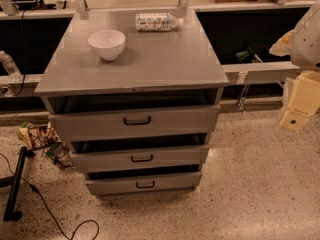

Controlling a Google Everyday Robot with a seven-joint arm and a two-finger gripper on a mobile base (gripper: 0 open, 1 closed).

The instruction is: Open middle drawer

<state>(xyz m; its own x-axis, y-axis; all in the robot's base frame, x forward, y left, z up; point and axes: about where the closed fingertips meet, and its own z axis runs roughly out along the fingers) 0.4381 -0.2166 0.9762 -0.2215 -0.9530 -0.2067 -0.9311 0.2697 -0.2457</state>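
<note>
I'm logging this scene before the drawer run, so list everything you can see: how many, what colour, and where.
cabinet: one, grey, centre of view
top drawer: one, grey with black handle, ajar
middle drawer: one, grey with black handle, slightly ajar
bottom drawer: one, grey with black handle, slightly ajar
bowl: one, white, cabinet top, left side
bottle: two, clear plastic, one lying at the back of the cabinet top, one at the left edge of view
snack packets: at least two, multicoloured, floor left of the cabinet
cable: one, black, floor at lower left
claw: one, cream, right edge, apart from the cabinet
</note>
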